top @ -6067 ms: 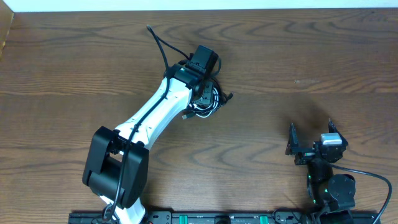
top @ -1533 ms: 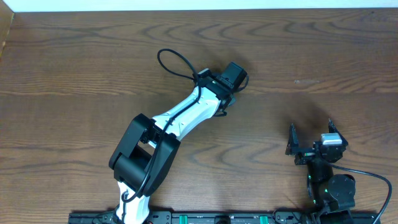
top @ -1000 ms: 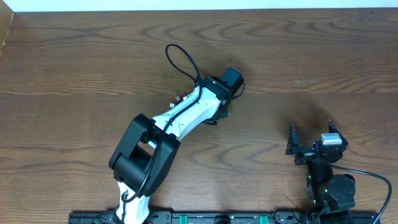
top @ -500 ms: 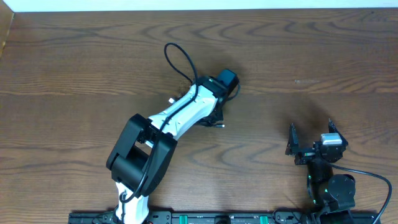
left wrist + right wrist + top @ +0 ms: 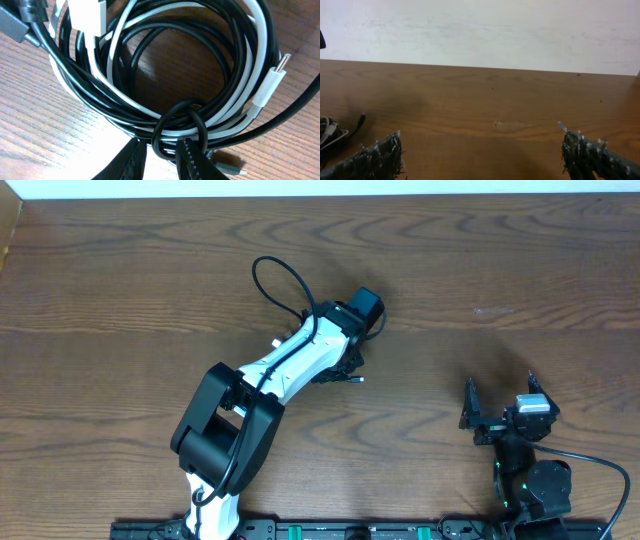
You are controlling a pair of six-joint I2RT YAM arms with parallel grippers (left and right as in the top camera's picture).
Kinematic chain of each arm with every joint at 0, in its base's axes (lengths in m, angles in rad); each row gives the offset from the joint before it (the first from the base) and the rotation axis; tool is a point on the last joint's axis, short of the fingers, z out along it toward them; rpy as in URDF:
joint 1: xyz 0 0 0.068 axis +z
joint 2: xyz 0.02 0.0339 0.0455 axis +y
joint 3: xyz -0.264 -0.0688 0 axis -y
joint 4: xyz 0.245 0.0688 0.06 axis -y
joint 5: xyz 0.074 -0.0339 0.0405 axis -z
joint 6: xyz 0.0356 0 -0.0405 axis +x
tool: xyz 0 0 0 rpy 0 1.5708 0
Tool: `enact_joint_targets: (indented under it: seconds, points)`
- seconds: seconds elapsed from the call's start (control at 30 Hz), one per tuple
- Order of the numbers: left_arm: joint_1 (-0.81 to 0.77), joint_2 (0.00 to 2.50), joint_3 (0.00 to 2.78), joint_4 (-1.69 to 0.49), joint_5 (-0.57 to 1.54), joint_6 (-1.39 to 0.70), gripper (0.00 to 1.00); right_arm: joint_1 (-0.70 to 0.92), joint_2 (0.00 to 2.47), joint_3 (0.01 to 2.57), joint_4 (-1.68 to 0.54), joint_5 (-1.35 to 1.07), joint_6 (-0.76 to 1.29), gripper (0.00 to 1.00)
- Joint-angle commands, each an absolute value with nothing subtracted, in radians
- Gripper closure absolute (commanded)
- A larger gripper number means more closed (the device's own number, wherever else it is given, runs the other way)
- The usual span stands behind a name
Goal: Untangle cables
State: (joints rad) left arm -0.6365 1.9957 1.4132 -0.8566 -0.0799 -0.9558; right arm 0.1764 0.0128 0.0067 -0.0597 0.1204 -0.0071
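Only the left wrist view shows the tangle up close. The black cable (image 5: 280,120) and the white cable (image 5: 265,90) lie coiled together in 1 ring on the table (image 5: 40,135), filling most of the frame. A small black loop (image 5: 192,107) wraps around the bundle at lower center. The white plug (image 5: 276,75) sticks out at the right, its metal tip bare.

The left gripper (image 5: 159,152) comes in at the bottom edge. Its 2 fingers (image 5: 127,160) stand a little apart, with 1 side of the small loop in the gap. The gap looks wider than the cord, so we read the jaws as slightly parted and pinching nothing.

From overhead most of this is hidden. The left arm (image 5: 290,360) and its wrist cover the coil at center frame. The arm's own cable makes a big black loop (image 5: 268,259) toward the upper left, and a small plug end (image 5: 356,378) pokes out below the wrist.

The right gripper (image 5: 500,392) sits well apart at lower right. In its own view the right gripper (image 5: 480,145) has fingers spread wide to both lower corners, with bare table between them. A bit of the coil (image 5: 327,132) shows at the far left edge, a black plug (image 5: 362,118) just beside it. A pale wall (image 5: 480,25) fills the top. A rail (image 5: 330,532) runs along the overhead view's bottom edge.
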Motion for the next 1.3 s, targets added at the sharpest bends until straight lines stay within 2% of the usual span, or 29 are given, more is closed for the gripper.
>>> enact_joint_targets:
  seconds: [0.0,1.27]
  points:
    - [-0.636,2.02,1.393,-0.857,-0.079,-0.991,0.74,0.185,0.011,0.006,-0.064,0.121,0.006,0.01]
    - [-0.64,2.02,1.268,-0.667,0.009,-1.03,0.74,0.185,0.011,0.006,-0.064,0.121,0.006,0.01]
